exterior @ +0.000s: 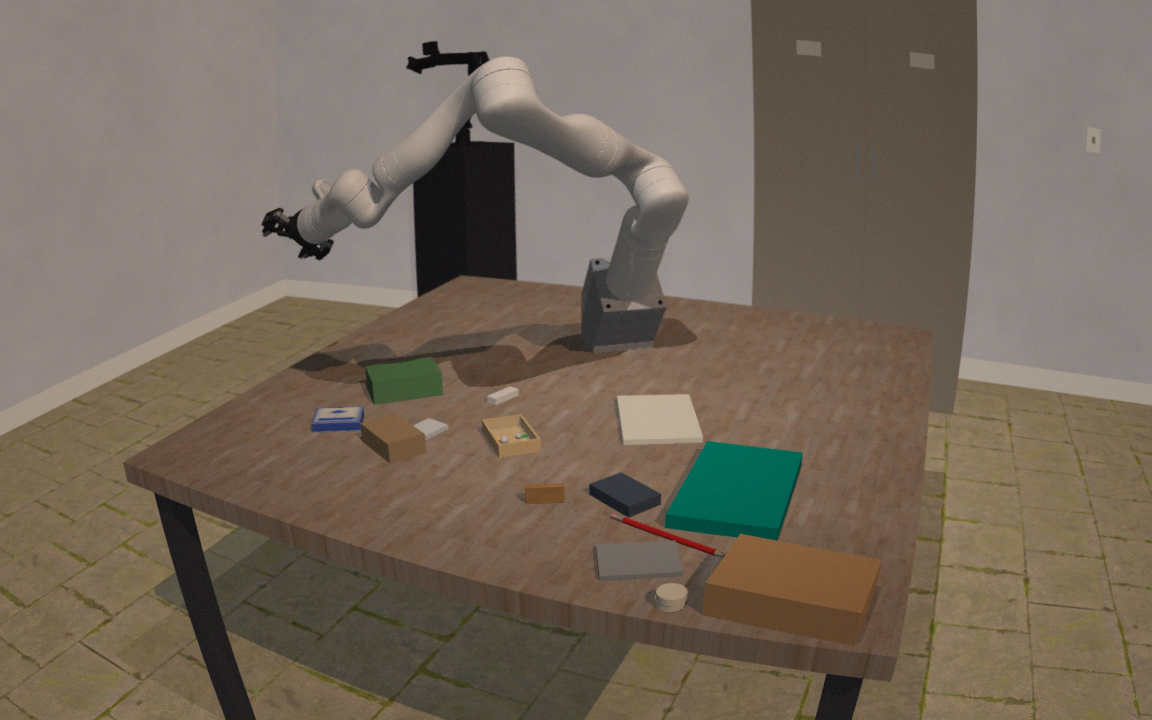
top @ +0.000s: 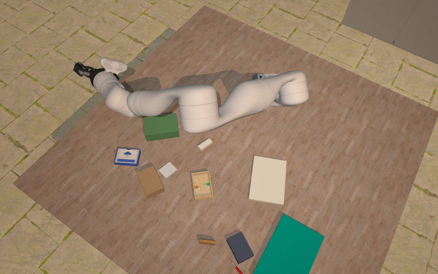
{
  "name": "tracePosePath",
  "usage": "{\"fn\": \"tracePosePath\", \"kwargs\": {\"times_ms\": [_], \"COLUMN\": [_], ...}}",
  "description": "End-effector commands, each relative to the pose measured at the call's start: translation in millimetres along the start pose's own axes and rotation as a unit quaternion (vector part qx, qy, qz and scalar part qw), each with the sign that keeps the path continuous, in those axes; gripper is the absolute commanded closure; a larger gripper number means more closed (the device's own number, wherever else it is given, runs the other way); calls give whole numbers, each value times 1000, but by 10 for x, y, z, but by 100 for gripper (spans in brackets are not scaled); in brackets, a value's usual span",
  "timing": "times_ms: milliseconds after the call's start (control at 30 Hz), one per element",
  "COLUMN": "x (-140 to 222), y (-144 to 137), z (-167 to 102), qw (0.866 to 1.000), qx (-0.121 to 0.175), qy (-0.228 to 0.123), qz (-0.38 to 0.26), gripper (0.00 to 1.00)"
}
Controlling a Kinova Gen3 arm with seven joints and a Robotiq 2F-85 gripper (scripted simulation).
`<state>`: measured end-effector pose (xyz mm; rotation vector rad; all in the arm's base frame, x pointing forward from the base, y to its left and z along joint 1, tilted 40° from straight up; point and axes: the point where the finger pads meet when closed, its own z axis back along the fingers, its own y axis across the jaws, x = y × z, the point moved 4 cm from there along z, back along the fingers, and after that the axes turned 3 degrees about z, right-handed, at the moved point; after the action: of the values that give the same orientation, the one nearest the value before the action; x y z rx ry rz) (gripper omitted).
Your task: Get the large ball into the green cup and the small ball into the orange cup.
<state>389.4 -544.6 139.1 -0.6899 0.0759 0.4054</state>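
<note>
The wooden puzzle (top: 202,184) is lying flat on the worktop (top: 349,136), just below centre of the top view, with an orange cup (top: 196,187) and a green cup (top: 208,183) showing inside and a pale ball (top: 199,188) sitting between them. It is judged rigid and light, its contents rolling at any tilt; the long outer walls are offering the best hold. A brown box (top: 149,181) and a cream slab (top: 267,179) are flanking it, well apart. The end effector (top: 78,69) is hanging at upper left, beyond the worktop edge, fingers spread wide and gripping nothing. A blue box (top: 127,156) is bearing a white emblem; no lettering is proving legible.
</note>
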Motion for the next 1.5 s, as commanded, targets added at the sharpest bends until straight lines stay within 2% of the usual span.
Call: {"fn": "tracePosePath", "kwargs": {"times_ms": [0,300,367,467,600,767,800,867,933,1033,1067,1433,1467], "x": [60,415,415,547,633,808,804,899,899,1021,1021,1482,1482], "y": [134,852,852,1083,1233,1533,1536,1698,1698,1908,1908,2626,2626], "z": [329,1158,1158,1425,1606,1949,1932,2102,2102,2343,2343,3186,3186], "qw": [999,985,985,977,970,953,954,944,944,929,929,864,864], "qx": [15,86,86,109,124,154,152,171,171,191,191,256,256], "qy": [-35,-144,-144,-181,-205,-254,-253,-277,-277,-310,-310,-426,-426], "qz": [4,30,30,38,44,54,60,59,59,64,64,85,85], "gripper": [0,0,0,0,0,0,0,0,0,0,0,0,0]}}
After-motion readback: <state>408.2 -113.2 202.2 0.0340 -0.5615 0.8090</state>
